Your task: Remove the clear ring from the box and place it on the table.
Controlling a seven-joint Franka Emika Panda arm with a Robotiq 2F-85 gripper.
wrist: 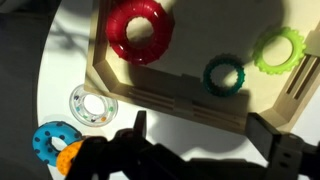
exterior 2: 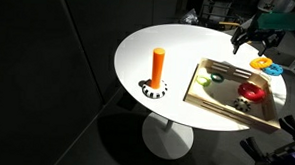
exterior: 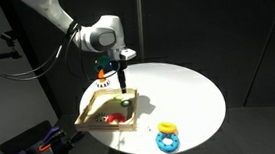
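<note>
Clear ring (wrist: 92, 107) lay on the table (wrist: 62, 72) beside the box (wrist: 170, 98). I judged it light, stiff and slick, best pinched across its rim. My gripper (wrist: 200, 125) gaped wide, empty.

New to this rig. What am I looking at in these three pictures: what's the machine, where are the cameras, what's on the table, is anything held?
The machine is a single robot arm with two jaws at its end for grasping. Two of the pictures come from cameras standing outside the robot, looking at the round white table from different places. The third comes from a camera on the wrist, looking down past the jaws.

On the table sits a shallow wooden tray. It holds a red ring, a dark green ring and a light green ring. A clear ring lies on the table just outside the tray wall, near a blue ring and a yellow ring. An orange peg stands upright, apart from the tray.

The jaws are open above the tray's edge and hold nothing.
</note>
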